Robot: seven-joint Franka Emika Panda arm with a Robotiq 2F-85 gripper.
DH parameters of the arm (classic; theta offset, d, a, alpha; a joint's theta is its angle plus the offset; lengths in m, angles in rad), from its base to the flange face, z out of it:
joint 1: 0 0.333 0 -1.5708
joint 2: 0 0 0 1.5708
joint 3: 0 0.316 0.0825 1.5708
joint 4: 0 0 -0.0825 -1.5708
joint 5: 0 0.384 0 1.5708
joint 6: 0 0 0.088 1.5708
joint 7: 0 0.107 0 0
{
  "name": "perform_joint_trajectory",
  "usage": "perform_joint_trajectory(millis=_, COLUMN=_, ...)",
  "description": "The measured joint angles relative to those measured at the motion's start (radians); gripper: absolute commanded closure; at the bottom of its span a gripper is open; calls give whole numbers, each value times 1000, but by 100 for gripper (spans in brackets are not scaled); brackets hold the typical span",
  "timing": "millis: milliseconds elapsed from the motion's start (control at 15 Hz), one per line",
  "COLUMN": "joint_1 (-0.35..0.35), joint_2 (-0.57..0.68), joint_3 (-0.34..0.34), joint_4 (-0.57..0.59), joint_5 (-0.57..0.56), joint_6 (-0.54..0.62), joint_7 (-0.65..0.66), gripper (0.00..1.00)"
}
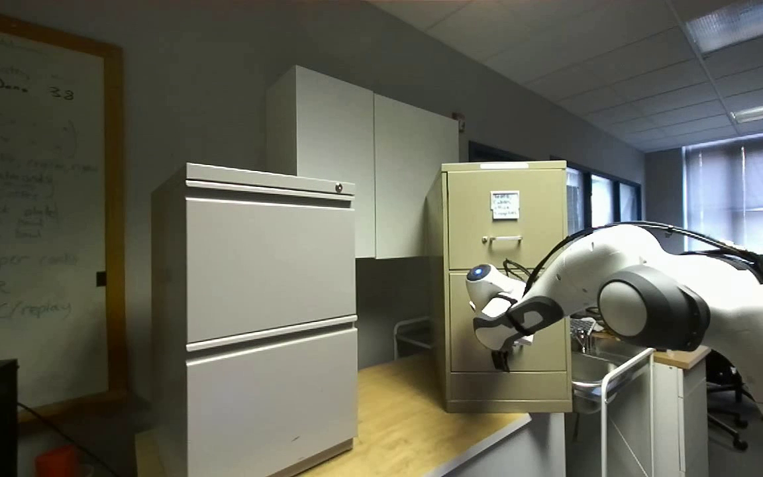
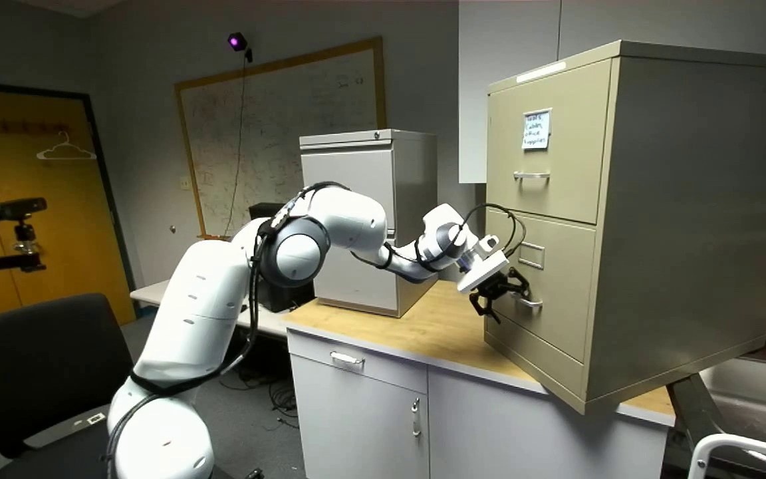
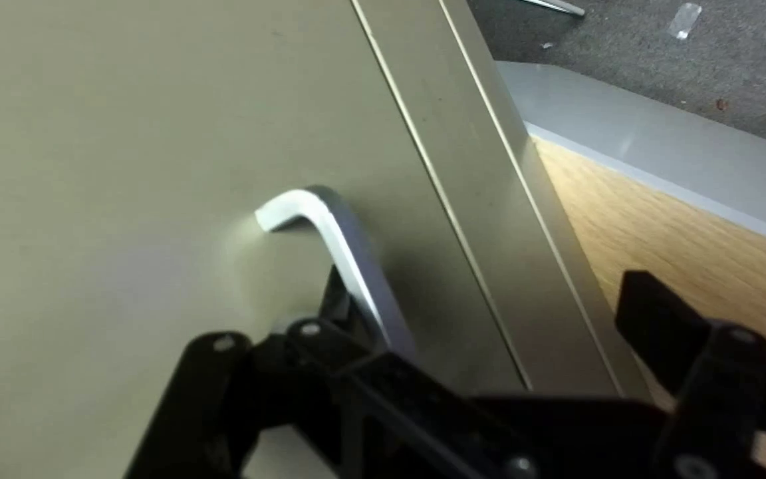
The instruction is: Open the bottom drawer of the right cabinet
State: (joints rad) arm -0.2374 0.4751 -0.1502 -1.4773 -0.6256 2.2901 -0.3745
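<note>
One Robotiq gripper (image 3: 487, 286) at the closed bottom drawer (image 2: 559, 283) of the right filing cabinet (image 2: 682, 219).
Its fingers (image 3: 338, 299) are spread, clasping nothing; one looks tucked behind the silver handle (image 3: 360, 266), probably for pulling. Near a corner of the wooden countertop (image 2: 436, 326), the cabinet overhangs the front edge, perhaps giving the drawer free travel.

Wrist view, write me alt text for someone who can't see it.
Black pincer open at the closed tan bottom drawer, one finger close beside its silver handle, the other apart, with wooden countertop behind it. Grey floor shows top right.
</note>
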Motion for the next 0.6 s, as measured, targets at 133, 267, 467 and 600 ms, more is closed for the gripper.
perform_joint_trajectory(millis=133, joint_1=0, joint_2=3, joint_3=0, joint_4=11, joint_5=16, joint_6=-1, joint_7=-13, gripper=40)
perform_joint_trajectory(millis=267, joint_1=0, joint_2=9, joint_3=-1, joint_4=27, joint_5=24, joint_6=0, joint_7=-25, gripper=55)
perform_joint_trajectory(millis=467, joint_1=-2, joint_2=9, joint_3=-5, joint_4=44, joint_5=27, joint_6=-1, joint_7=-38, gripper=77)
perform_joint_trajectory(millis=600, joint_1=-4, joint_2=10, joint_3=-7, joint_4=56, joint_5=27, joint_6=-1, joint_7=-55, gripper=90)
